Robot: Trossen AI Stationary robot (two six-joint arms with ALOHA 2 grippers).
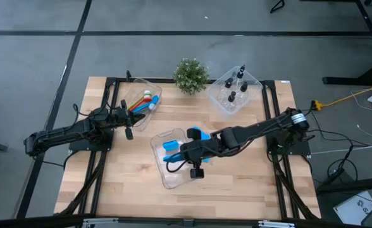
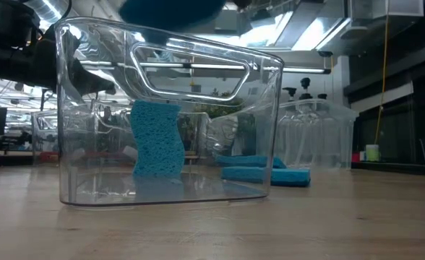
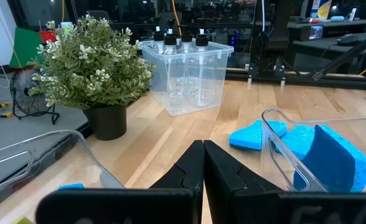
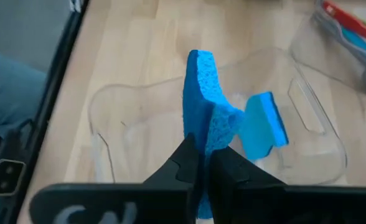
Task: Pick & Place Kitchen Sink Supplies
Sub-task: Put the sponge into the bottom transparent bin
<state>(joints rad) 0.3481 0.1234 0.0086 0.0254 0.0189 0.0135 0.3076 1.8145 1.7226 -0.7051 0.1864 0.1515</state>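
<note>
Pinching sponge (image 4: 206,127) | right hand (image 4: 200,163) clamped on it | above clear bin (image 4: 108,112)

a pale wooden tabletop (image 1: 236,190) carries three clear bins (image 1: 173,180), a small potted plant (image 1: 190,75), and blue sponge pieces (image 1: 197,133) lying loose beside the nearest bin.

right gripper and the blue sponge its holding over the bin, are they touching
Touching. The right wrist view shows the right gripper with both fingers pinched on the blue sponge, above the clear bin.
</note>
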